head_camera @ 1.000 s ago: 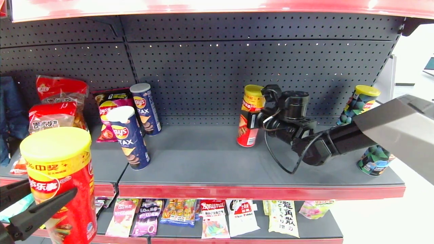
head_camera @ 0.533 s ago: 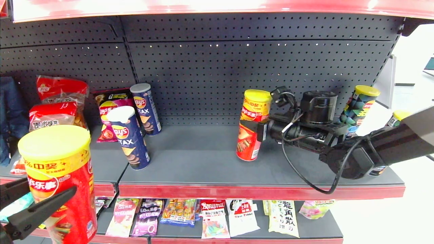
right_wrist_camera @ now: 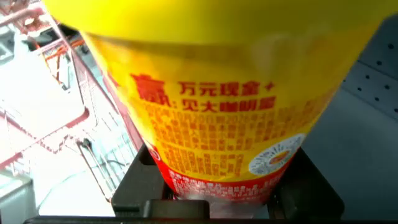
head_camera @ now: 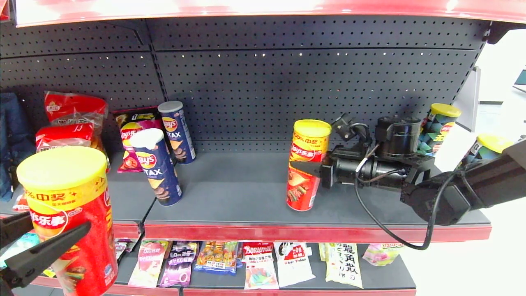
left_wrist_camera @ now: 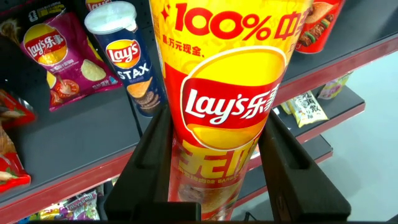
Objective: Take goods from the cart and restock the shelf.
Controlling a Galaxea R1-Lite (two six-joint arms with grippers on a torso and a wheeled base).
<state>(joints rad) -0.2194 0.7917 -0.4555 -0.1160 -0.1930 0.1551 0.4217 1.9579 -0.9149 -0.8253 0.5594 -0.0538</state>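
Right gripper [head_camera: 306,170] clamps shelf can [head_camera: 309,137] mid-height; left gripper [head_camera: 55,230] clamps near can [head_camera: 65,185].

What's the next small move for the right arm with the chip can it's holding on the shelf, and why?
Probably ease it down level, then open. The right gripper is shut on the red-and-yellow chip can, which leans slightly with its base at or just above the shelf board near its front edge; I cannot tell whether it touches.

2 blue canisters [head_camera: 158,168] stand beside a purple chip bag [head_camera: 132,132] and red bags [head_camera: 63,139].
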